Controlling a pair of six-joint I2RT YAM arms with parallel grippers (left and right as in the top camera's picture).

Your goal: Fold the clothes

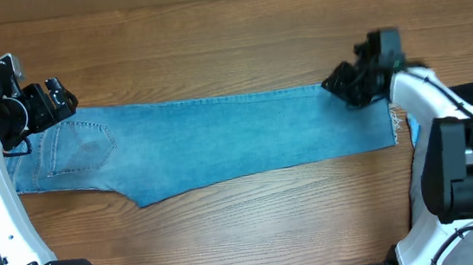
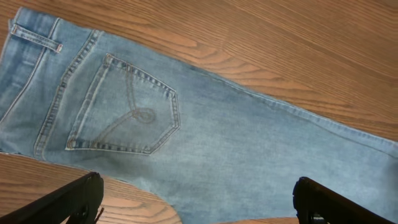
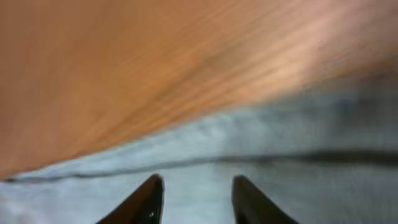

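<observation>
The jeans lie under the left fingers, which are spread wide and released. The right fingers stand slightly parted, denim beneath them.

White arm shells, chunky black joints, black jaws.

Wooden table in warm brown, grain running left to right, filling the overhead view edge to edge. Slightly paler band along the table's far edge. Soft, even light over the tabletop, with a brighter patch in the blurred right wrist view.
</observation>
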